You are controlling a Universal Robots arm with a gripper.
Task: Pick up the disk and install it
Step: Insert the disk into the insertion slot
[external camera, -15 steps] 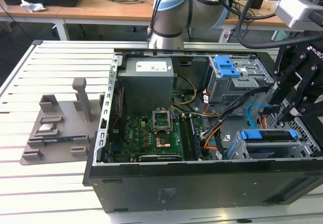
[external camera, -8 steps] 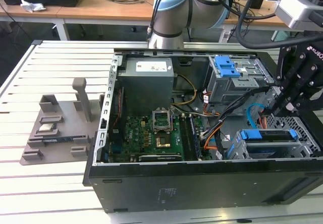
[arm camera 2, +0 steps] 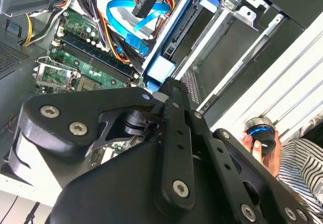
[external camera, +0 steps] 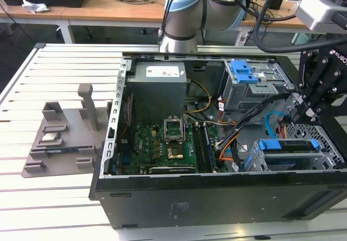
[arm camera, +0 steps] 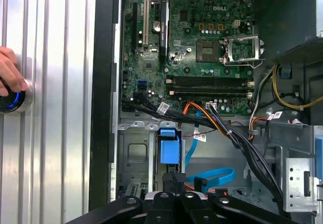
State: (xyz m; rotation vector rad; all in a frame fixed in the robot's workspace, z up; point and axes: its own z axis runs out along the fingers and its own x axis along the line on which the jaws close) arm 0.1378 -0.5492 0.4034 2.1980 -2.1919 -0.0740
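Pincer (external camera: 300, 111) hung inside the open computer case (external camera: 162, 197), at the exterior view's right, over the near drive bay (external camera: 325, 154). Released or clenched: clenched. Nothing plainly held.

Disk (external camera: 293, 146) already lying in that bay, on the near side of the pincer and lower, close by. Long axis running along the near wall of the case, from the exterior view's left to its right, blue side bracket (external camera: 269, 145) at the left end. Same disk edge-on in the second wrist view (arm camera 2: 179, 30), with the pincer tip (arm camera 2: 171, 85) just beside the bracket; contact between the two not to be judged. Pincer (arm camera: 175, 176) in the first wrist view in line with the bracket (arm camera: 169, 151) and near it.

Judgement: disk lodged in its slot, seating depth not to be told; single arm, so no choice of nearer hand.

Surroundings: motherboard (external camera: 168, 143) to the exterior view's left of the bay; larger grey cage with blue latch (external camera: 246, 73) on the far side; blue data cable (arm camera: 217, 176) looped near the bay. Grey parts fixture (external camera: 59, 138) on the slatted table (external camera: 65, 67), well apart at the left. Person's hand (arm camera: 7, 72) resting on a round lit button (arm camera: 12, 100) on the table, outside the case.
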